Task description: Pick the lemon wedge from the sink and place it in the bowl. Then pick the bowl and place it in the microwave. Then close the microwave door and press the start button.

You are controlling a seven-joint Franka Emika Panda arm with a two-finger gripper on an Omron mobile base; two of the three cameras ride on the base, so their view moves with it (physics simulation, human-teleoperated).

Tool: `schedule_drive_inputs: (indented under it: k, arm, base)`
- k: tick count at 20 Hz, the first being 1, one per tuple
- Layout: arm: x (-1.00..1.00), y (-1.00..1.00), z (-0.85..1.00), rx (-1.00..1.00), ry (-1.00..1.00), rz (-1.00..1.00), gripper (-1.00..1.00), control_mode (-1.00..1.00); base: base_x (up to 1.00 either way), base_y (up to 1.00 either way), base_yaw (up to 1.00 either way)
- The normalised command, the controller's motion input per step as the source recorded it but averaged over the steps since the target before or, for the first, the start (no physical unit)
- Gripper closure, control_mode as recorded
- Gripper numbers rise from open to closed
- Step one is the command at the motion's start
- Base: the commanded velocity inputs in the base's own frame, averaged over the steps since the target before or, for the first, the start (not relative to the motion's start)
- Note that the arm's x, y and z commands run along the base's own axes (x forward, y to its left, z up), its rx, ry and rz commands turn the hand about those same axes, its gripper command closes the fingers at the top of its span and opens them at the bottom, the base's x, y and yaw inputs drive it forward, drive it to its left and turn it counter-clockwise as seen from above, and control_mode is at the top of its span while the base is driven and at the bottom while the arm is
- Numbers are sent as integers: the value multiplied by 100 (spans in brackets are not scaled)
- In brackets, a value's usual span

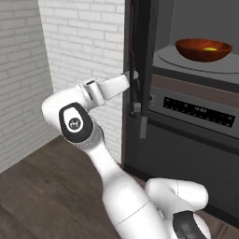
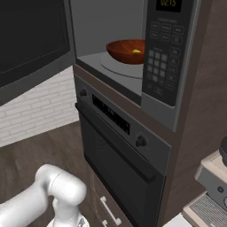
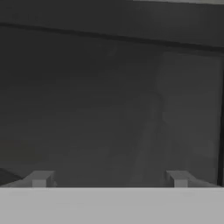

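Bowl (image 1: 203,49) w/ lemon wedge (image 1: 210,48) sat on microwave (image 2: 115,64) turntable. Microwave door (image 1: 135,65) stood open, edge-on; judged rigid, hinged, light to swing: push outer face, no grasp needed. Gripper (image 3: 109,178) fingers spread wide, empty, facing door panel.

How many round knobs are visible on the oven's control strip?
2: one knob at the strip's left end, one knob at its right end, both below the microwave. None appear hidden.

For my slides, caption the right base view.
Bowl holding lemon wedge sits inside the open microwave.
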Motion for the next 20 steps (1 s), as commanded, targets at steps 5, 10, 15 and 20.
schedule_drive_inputs:
  k: [5,10,15,20]
  arm:
    - [-16,-73,21,53,-2,10,-100,-100]
    - [8,-76,9,35,0,17,-100,-100]
    - [43,-90,-6,10,-4,11,-100,-100]
    - [66,-77,-21,0,-8,7,-100,-100]
  base:
    - [0,0,0]
    - [0,0,0]
    - [0,0,0]
    - [0,0,0]
